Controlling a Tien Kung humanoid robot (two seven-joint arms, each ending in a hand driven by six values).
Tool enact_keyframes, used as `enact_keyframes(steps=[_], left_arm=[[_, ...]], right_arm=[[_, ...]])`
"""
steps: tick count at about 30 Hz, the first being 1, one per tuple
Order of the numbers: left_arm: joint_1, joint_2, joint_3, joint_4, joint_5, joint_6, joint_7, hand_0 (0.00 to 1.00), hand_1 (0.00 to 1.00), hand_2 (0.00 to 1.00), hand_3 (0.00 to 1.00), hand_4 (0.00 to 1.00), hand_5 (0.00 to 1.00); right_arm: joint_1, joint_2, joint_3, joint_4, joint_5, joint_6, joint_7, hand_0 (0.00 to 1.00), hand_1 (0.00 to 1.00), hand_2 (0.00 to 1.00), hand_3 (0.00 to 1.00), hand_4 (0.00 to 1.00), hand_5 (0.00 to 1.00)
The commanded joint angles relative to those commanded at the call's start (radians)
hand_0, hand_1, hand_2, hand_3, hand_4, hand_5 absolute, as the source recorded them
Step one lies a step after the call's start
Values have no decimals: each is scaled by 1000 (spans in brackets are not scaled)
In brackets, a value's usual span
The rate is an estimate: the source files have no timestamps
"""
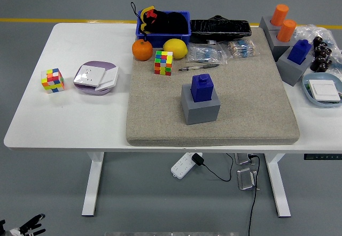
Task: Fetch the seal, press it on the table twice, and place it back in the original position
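Black left hand low, fingers spread.

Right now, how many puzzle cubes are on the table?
2: one puzzle cube on the bare table at left, another cube on the mat's far-left part beside the lemon.
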Motion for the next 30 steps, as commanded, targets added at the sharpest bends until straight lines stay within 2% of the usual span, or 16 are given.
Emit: enact_keyframes(steps=[30], left_arm=[[5,-4,-36,0,25,4,3,811,788,766,800,682,439]], right_arm=[[3,-1,-3,2,1,-1,-3,868,824,788,784,976,476]])
